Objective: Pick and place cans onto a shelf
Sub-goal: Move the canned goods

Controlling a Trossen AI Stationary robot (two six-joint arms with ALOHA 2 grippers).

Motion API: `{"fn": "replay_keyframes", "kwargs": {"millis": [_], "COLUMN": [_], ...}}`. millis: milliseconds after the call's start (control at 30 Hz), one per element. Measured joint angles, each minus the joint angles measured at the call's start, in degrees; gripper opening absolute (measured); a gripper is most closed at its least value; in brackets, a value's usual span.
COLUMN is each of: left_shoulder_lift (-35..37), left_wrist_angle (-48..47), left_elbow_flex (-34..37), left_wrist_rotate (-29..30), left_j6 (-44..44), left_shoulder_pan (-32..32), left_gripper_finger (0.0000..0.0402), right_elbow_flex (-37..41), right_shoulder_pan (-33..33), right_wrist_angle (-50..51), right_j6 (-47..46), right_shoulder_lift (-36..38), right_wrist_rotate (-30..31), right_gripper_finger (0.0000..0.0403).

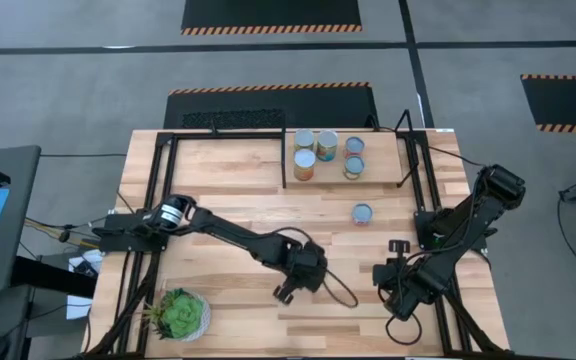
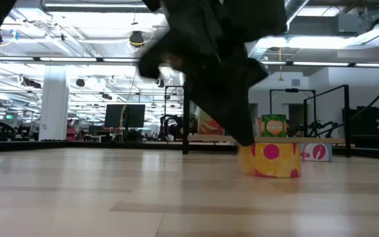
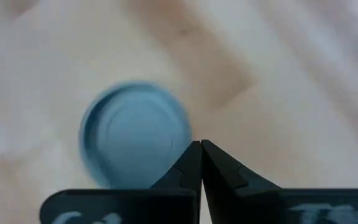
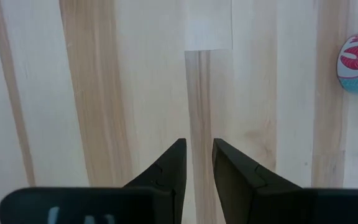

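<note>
- Nearest the low camera, a dark arm mass fills the upper centre; behind it a yellow can with pink spots (image 2: 270, 160) stands on the table (image 2: 110, 197)
- Left gripper (image 1: 286, 291) sits low at centre of the tabletop, about 6 o'clock from the shelf; its fingers (image 3: 190, 168) are pressed together, tips touching, holding nothing
- Blue round can top (image 3: 135, 134) shows in the left wrist view, just beside the closed fingertips, blurred
- Right gripper (image 1: 399, 247) hovers at the lower right of the table, roughly 5 o'clock from the shelf; its fingers (image 4: 169, 168) are parted by a narrow gap, with only bare wood between them
- Lone can (image 1: 363, 213) stands on the tabletop at 6 o'clock from the shelf's right half, well apart from both grippers
- Shelf (image 1: 383, 155) lies at 12 o'clock on the table, carrying five cans (image 1: 327, 145) in two short rows
- Potted plant (image 1: 180, 314) sits at 7 o'clock, near the table's front edge
</note>
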State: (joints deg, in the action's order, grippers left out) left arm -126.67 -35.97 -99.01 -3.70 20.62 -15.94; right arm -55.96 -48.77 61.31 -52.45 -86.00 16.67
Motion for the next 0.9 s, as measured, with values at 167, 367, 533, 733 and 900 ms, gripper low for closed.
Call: {"fn": "replay_keyframes", "kwargs": {"millis": [167,367,533,733,900], "left_shoulder_lift": [0.47,1.70,1.62,-0.53,-4.22], "left_wrist_angle": [0.58,-8.72,-19.62,-7.16,4.56], "left_elbow_flex": [-0.72,-4.49,-4.93,-3.21,-4.35], "left_wrist_rotate": [21.73,13.60,11.30,5.90,6.52], "left_j6": [0.35,1.17,-2.63,2.40,8.57], "left_shoulder_pan": [1.46,1.23,1.72,1.79,4.05], "left_gripper_finger": [0.0000,0.0000,0.0000,0.0000,0.0000], "right_elbow_flex": [0.00,0.00,0.00,0.00,0.00], "right_shoulder_pan": [0.00,0.00,0.36,1.78,2.92], "right_wrist_angle": [1.26,1.29,1.98,2.78,3.18], "right_j6": [-0.17,-1.53,-1.27,-0.51,-0.17], "right_shoulder_lift": [0.00,0.00,0.00,0.00,-0.02], "right_wrist_rotate": [0.00,0.35,4.45,4.55,4.40], "right_gripper_finger": [0.0102,0.0102,0.0102,0.0102,0.0102]}}
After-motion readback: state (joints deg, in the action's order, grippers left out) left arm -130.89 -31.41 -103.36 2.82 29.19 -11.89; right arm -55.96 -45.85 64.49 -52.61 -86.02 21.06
